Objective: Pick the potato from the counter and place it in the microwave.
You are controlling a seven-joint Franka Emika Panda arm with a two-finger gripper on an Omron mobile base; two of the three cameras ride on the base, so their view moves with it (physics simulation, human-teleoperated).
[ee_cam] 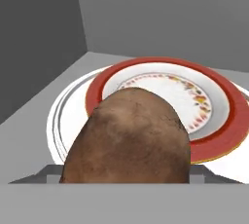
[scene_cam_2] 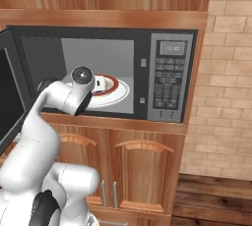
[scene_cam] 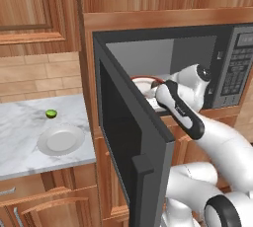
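Fingers (ee_cam: pixel 127 181) were closed on the potato (ee_cam: pixel 129 138), which sat between them in the hand view, its brown lumpy surface rising close before the camera and hiding most of each finger; only small grey stubs showed at its lower left and lower right. Potato and hand were inside the microwave (scene_cam_2: pixel 170 38), held above the near edge of a red-rimmed plate (ee_cam: pixel 223 121). That plate, white at the centre with a ring of small coloured marks, rested on the pale round turntable (ee_cam: pixel 65 113), which lay on the grey floor of the cavity. Grey inner walls rose behind and to the left in the hand view.

From the left base view, the white arm (scene_cam: pixel 217 137) reached up from the lower right into the open cavity, its dark-banded wrist at the front opening and the plate's red rim (scene_cam: pixel 143 79) just visible beyond it. The microwave door (scene_cam: pixel 126 137) stood swung out toward the camera, dark, with a handle near its lower edge. To the left, the marbled tabletop (scene_cam: pixel 24 147) carried a white plate (scene_cam: pixel 60 139) and, just behind it, a small green round fruit (scene_cam: pixel 51 114), the two apart.

From the right base view, the arm's wrist joint (scene_cam_2: pixel 81 76) sat before the cavity, partly covering the red-rimmed plate, and the grey keypad panel (scene_cam_2: pixel 167 77) occupied the microwave's right side. Wooden cabinets (scene_cam_2: pixel 138 171) stood below and above.
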